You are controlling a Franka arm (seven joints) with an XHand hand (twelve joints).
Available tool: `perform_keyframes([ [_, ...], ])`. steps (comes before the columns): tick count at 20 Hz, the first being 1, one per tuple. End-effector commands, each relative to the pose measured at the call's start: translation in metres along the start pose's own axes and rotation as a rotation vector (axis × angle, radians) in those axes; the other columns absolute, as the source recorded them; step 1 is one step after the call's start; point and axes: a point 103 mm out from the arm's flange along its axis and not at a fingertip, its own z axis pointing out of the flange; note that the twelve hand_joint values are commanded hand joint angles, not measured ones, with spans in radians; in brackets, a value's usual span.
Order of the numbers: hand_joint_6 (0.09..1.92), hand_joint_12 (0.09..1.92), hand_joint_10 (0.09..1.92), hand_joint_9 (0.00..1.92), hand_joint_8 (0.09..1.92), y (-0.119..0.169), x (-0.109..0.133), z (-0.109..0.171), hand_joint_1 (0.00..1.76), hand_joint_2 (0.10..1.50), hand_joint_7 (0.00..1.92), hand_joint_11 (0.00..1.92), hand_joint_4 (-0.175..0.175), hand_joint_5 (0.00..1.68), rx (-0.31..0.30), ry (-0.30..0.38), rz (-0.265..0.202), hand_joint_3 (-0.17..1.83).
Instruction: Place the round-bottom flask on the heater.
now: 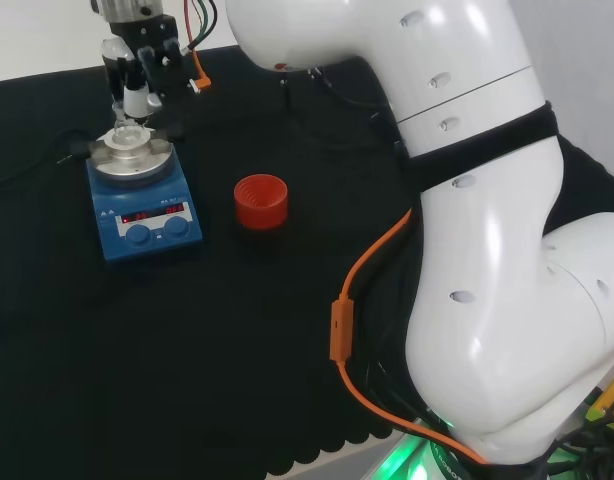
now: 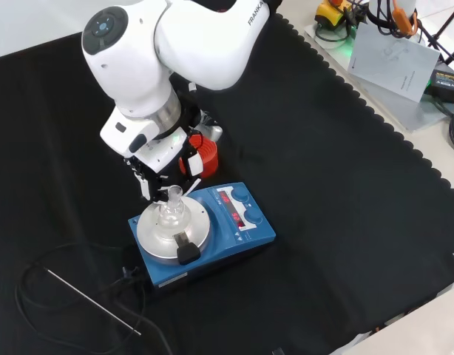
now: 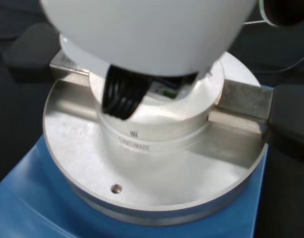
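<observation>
My fingers (image 2: 154,177) pinch the neck of the clear glass round-bottom flask (image 2: 172,212), whose bulb below them sits in the blue heater's (image 2: 234,233) silver metal block.

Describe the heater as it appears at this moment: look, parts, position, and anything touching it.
The heater is a blue box-shaped unit flat on the black cloth, with two blue knobs and red displays on its front panel. On top sits a round silvery metal block with black side handles. A clear round-bottom flask sits in the block's centre, the hand right above it at its neck. A red ribbed ring stands apart nearby.
</observation>
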Motion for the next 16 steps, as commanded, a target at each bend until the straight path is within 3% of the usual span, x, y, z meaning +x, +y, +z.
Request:
perform_keyframes([
  [1, 0.76, 0.8, 0.28, 1.76, 0.58, 0.0039, 0.0074, 0.0031, 1.34, 0.33, 1.55, 1.61, -0.175, 1.31, 0.005, -0.01, -0.006, 1.15],
  [16, 0.76, 0.8, 0.27, 1.76, 0.58, 0.009, 0.0114, 0.0056, 1.35, 0.33, 1.55, 1.6, -0.175, 1.31, 0.015, -0.024, -0.016, 1.15],
])
